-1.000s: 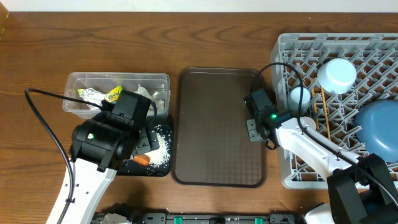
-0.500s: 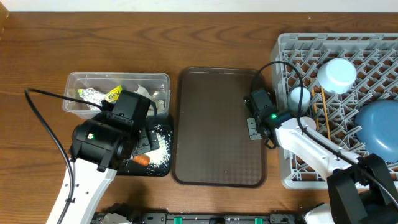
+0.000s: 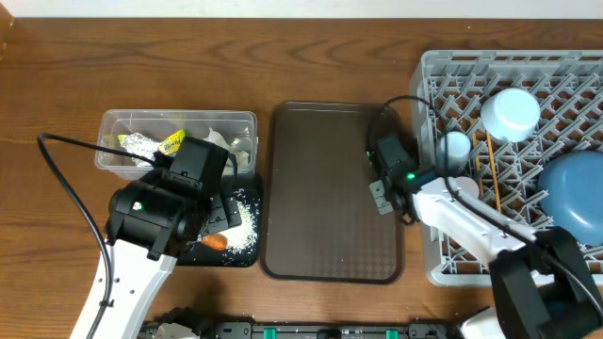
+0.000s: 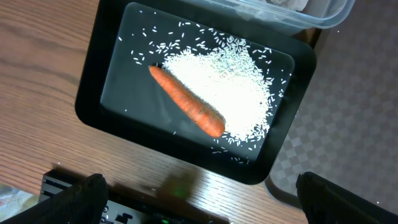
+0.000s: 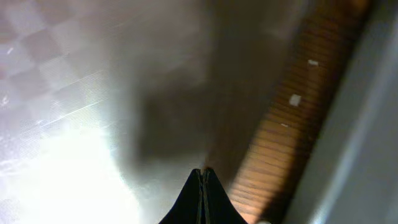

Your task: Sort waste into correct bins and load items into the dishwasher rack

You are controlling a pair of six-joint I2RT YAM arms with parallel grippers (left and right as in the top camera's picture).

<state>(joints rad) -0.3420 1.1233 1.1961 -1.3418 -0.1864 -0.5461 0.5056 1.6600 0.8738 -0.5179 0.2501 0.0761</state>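
Tabletop crumbs, perhaps rice, right-wrist only.

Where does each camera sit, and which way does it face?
Overhead: above the table, facing straight down; left arm and right arm show.
Left wrist: on the left arm, looking down at the carrot and rice in the black tray; open left gripper at bottom.
Right wrist: on the right arm, low over the brown tray; shut right gripper shows.
Shared: the carrot, in overhead and left wrist.
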